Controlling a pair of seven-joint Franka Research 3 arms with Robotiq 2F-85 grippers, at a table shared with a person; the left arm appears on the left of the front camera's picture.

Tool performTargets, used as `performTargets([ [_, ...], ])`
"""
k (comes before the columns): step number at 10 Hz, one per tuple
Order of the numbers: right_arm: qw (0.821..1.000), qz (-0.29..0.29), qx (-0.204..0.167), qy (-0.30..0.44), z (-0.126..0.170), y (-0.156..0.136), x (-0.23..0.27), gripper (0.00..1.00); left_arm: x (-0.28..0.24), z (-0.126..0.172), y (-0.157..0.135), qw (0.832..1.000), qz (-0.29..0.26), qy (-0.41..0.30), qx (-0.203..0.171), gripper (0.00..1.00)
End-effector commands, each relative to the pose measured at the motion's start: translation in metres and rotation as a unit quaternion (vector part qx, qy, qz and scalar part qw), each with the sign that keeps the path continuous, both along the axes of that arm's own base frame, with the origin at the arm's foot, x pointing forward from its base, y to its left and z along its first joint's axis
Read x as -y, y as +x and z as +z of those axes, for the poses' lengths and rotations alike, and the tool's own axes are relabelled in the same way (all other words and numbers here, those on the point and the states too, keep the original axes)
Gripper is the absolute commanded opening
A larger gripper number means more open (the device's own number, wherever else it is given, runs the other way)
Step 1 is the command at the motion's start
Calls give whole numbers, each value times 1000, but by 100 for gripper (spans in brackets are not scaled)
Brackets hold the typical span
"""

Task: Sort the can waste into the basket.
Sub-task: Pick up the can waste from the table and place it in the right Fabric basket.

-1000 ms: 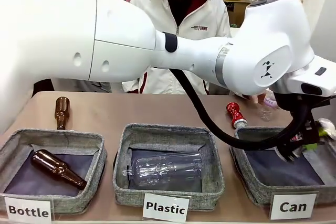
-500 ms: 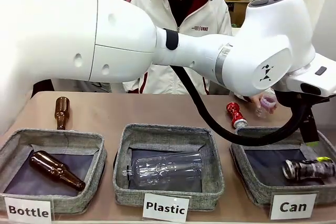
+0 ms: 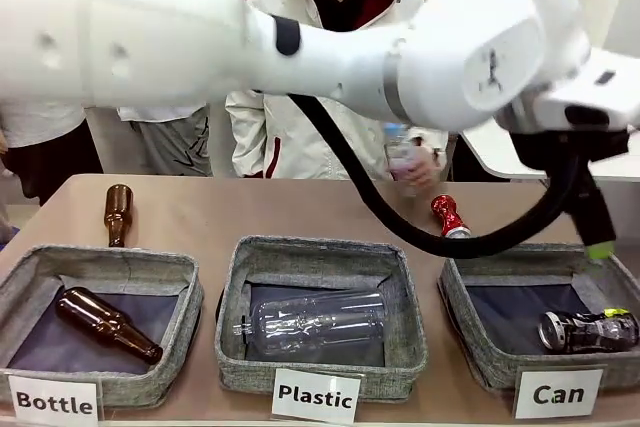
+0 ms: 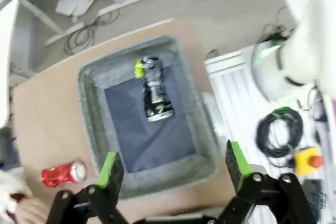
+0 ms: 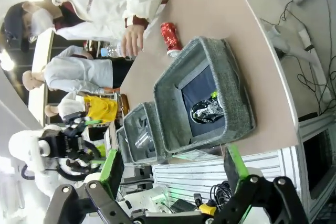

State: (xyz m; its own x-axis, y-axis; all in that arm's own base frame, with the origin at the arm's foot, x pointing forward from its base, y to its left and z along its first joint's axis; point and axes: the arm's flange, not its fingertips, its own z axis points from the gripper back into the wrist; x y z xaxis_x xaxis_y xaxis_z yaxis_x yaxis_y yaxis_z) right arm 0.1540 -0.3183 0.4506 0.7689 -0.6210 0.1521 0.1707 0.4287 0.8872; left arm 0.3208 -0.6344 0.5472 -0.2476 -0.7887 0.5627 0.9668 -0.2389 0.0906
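The black crushed can lies on its side in the grey "Can" basket, at its right end. From above in the left wrist view, that can rests free on the dark base of the basket. My left gripper hangs open and empty high over the basket's near wall; one green-tipped finger shows in the front view. The red can lies on the table just behind the basket. My right gripper is open and empty, off the table's end, looking at the basket.
The "Plastic" basket holds a clear bottle. A brown bottle lies in the "Bottle" basket, and another lies behind it. The person's hand holds a clear bottle above the table's far side.
My left gripper opened and let the black can drop into the Can basket, then rose. The person's hand with the clear bottle moved left.
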Motion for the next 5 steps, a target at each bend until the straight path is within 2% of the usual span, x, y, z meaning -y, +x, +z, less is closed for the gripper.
performTargets([
  [1, 999, 39, 1, -5, 4, 17, -29, 100, -53, 24, -12, 998, -17, -40, -48, 100],
  [2, 998, 62, 5, 4, 8, 28, -46, 100, -68, 34, -13, 997, -14, -55, -44, 100],
  [3, 996, 85, 10, 3, 11, 36, -60, 100, -63, 31, -16, 998, -19, -47, -39, 100],
  [5, 995, 93, 32, 24, 13, 31, -62, 100, -59, 20, -8, 999, -13, -15, -33, 100],
])
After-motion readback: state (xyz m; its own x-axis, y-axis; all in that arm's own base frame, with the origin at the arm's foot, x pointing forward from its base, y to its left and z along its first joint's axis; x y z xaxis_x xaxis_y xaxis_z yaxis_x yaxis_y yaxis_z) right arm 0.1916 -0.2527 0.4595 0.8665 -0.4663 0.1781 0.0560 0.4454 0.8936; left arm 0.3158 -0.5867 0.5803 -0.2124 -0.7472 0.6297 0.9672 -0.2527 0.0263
